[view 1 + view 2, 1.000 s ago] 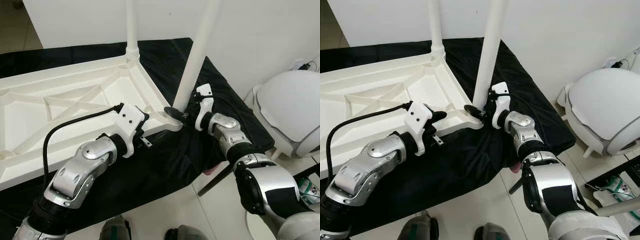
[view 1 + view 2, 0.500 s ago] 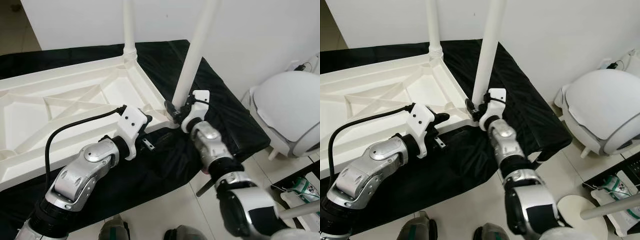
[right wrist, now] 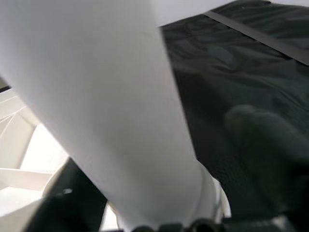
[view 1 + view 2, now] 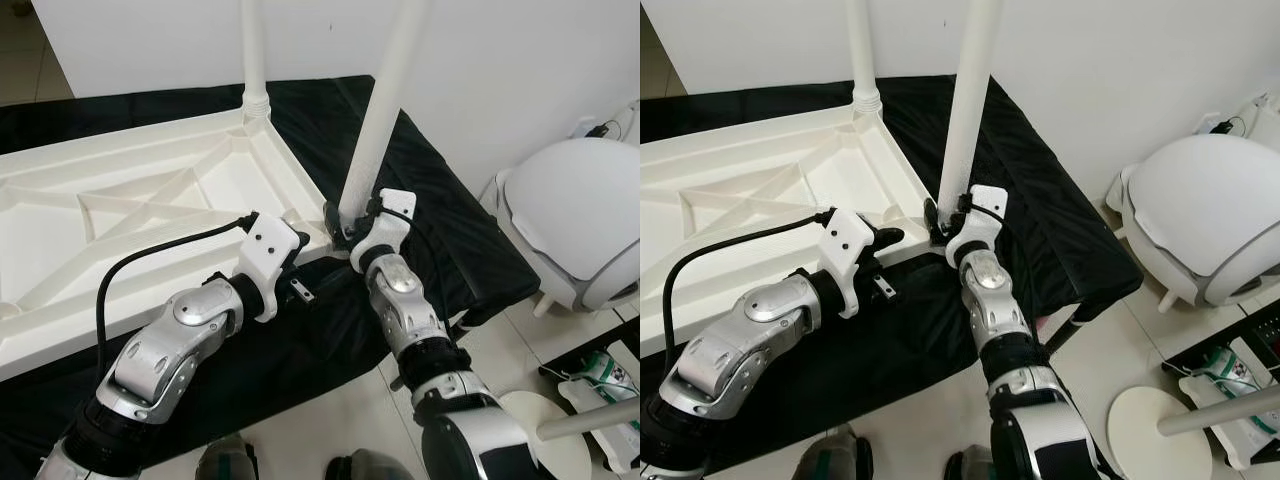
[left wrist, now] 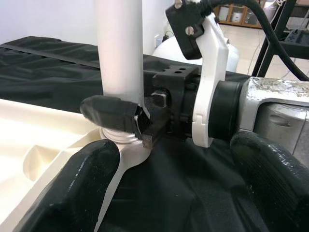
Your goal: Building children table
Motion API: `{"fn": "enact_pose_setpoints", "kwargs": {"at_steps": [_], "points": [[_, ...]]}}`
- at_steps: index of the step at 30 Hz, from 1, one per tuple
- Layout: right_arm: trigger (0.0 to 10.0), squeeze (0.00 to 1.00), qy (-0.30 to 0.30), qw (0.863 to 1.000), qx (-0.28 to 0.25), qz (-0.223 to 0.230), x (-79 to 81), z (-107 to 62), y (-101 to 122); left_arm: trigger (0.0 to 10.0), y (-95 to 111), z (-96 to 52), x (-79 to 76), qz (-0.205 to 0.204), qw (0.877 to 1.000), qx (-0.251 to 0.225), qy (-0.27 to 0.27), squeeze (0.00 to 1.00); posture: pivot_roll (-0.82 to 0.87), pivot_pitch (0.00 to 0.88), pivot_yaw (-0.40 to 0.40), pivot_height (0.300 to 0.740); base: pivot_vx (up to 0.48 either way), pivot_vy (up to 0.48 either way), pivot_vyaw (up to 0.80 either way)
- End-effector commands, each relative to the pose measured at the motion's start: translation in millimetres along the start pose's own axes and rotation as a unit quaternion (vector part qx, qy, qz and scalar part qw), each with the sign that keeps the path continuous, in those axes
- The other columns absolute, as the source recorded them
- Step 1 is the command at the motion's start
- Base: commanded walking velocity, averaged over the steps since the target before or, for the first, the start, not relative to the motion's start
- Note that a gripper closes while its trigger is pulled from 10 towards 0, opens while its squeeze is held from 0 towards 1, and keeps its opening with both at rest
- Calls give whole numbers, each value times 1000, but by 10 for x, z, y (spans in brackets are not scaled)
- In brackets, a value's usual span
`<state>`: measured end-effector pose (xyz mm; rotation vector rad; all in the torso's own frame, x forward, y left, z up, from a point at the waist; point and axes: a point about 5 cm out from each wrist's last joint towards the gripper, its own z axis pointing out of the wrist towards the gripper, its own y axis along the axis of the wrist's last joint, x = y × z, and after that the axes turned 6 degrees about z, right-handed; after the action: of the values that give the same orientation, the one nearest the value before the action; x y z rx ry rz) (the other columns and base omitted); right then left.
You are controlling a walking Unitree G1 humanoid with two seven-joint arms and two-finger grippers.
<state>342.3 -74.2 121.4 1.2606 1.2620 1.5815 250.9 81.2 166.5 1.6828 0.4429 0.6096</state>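
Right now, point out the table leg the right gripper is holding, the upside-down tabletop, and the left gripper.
table leg (image 4: 385, 95), left eye view, middle of the white shaft.
tabletop (image 4: 60, 165), left eye view, far rim of the ribbed underside.
left gripper (image 5: 174, 186), left wrist view, midway between its black fingertips.

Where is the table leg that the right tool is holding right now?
The near table leg stands upright at the near right corner of the upturned white tabletop, its base clamped by the right tool.
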Motion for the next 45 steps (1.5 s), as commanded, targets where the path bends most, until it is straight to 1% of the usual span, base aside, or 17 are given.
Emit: {"fn": "enact_pose_setpoints", "kwargs": {"at_steps": [1,4,6,7,10,12,14,16,19,25,27,33,35,37,38,39,45], "points": [[10000,1000,1,1000,3,12,-28,-15,-1,10000,-24,8,-47,-2,999,1,-32,0,23,0,-83,740,0,0,0],[10000,1000,25,1000,4,0,-103,-34,25,10000,-26,7,-45,-2,1000,1,-31,0,23,0,-87,740,0,0,0],[10000,1000,62,998,22,-24,-197,-40,21,10000,-28,14,-37,-2,1000,0,-30,0,22,0,-90,740,0,0,0],[10000,0,77,996,35,-42,-264,-37,14,10000,-23,19,-36,-1,1000,0,-30,0,21,0,-90,740,0,0,0],[10000,0,93,993,42,-53,-324,-32,17,10000,-20,23,-36,-1,1000,-1,-30,0,21,0,-90,740,0,0,0],[10000,0,131,986,60,-82,-457,-2,51,10000,-18,26,-27,1,1000,-2,-29,0,23,0,-87,740,0,0,0],[10000,0,131,986,60,-82,-457,-2,51,10000,-18,26,-27,1,1000,-2,-29,0,23,0,-87,740,0,0,0],[10000,0,163,978,68,-114,-551,53,140,10000,-15,19,-10,4,1000,-1,-29,0,27,0,-82,740,0,0,0],[10000,0,185,972,77,-126,-566,99,201,10000,-13,14,2,6,1000,-1,-29,0,30,0,-80,740,0,0,0],[10000,0,232,960,90,-128,-475,167,258,10000,-5,2,5,8,1000,0,-26,0,48,0,-84,740,0,0,0],[10000,0,250,954,100,-134,-408,199,255,10000,-9,-17,3,7,1000,1,-22,0,57,0,-84,740,0,0,0],[10000,0,267,947,115,-137,-328,228,204,10000,-19,-47,-1,6,1000,4,-18,0,72,0,-84,740,0,0,0],[10000,0,281,942,124,-136,-258,229,149,10000,-21,-63,2,4,1000,5,-15,0,80,0,-84,740,0,0,0],[10000,0,281,942,124,-136,-258,229,149,10000,-21,-63,2,4,1000,5,-15,0,80,0,-84,740,0,0,0],[3529,0,288,939,129,-138,-228,225,121,10000,-21,-69,3,4,1000,6,-13,0,81,0,-84,740,0,0,0],[0,0,290,937,132,-140,-216,223,108,10000,-20,-72,3,4,1000,6,-12,0,83,0,-83,740,0,0,0],[0,0,289,938,134,-137,-242,216,104,10000,-18,-75,5,3,1000,6,-11,0,80,0,-83,740,0,0,0]]}}
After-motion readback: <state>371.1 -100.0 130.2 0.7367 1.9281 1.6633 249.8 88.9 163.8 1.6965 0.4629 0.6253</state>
